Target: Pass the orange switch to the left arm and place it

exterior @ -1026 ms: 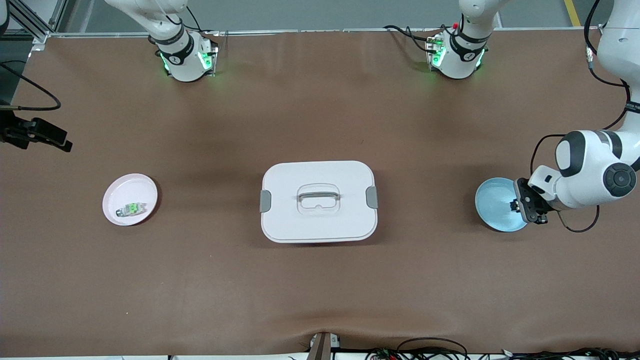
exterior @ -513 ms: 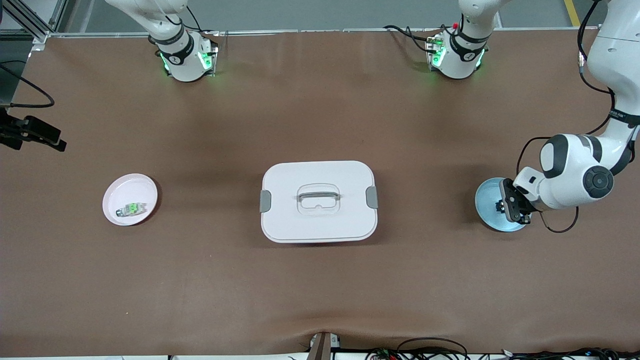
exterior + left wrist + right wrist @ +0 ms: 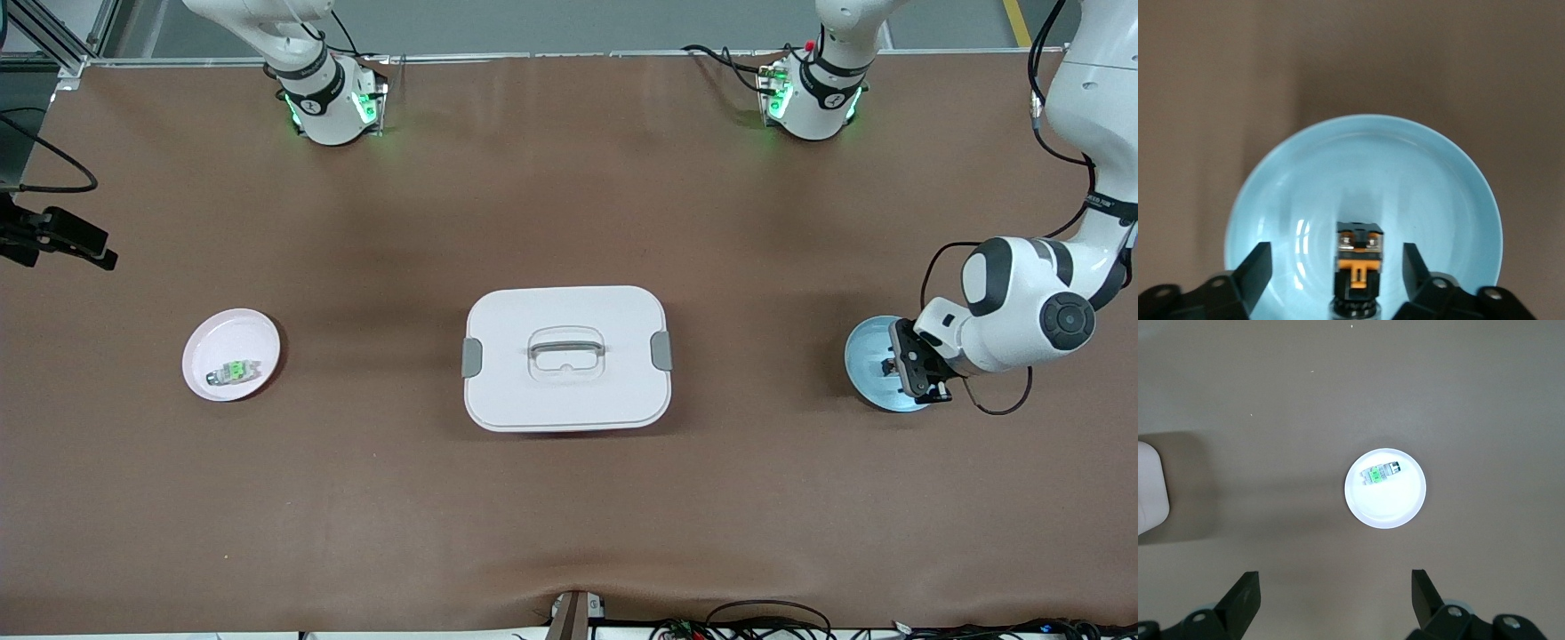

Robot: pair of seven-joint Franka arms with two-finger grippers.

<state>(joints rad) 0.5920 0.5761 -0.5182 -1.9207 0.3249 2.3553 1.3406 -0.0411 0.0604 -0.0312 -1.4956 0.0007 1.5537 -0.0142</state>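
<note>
The orange switch [image 3: 1358, 267], a tiny black part with an orange mark, lies on a light blue plate [image 3: 1425, 187] at the left arm's end of the table. My left gripper [image 3: 1337, 257] is open and low over that plate [image 3: 867, 351], one finger on each side of the switch, touching neither. In the front view the switch [image 3: 889, 365] is a dark speck at the left gripper [image 3: 905, 369]. My right gripper [image 3: 1335, 587] is open and empty, held in the air at the right arm's end [image 3: 84, 249]. The white box [image 3: 566, 391] stands at the table's middle.
A pale pink plate [image 3: 244, 338] holds a clear switch with a green mark [image 3: 233, 372] toward the right arm's end; the right wrist view shows that plate [image 3: 1391, 510], the green switch [image 3: 1382, 473] and a corner of the box [image 3: 1151, 490]. Brown mat surrounds everything.
My left gripper has shifted over the blue plate toward the box and now brackets the switch. My right gripper drew slightly toward the table's edge, then held still.
</note>
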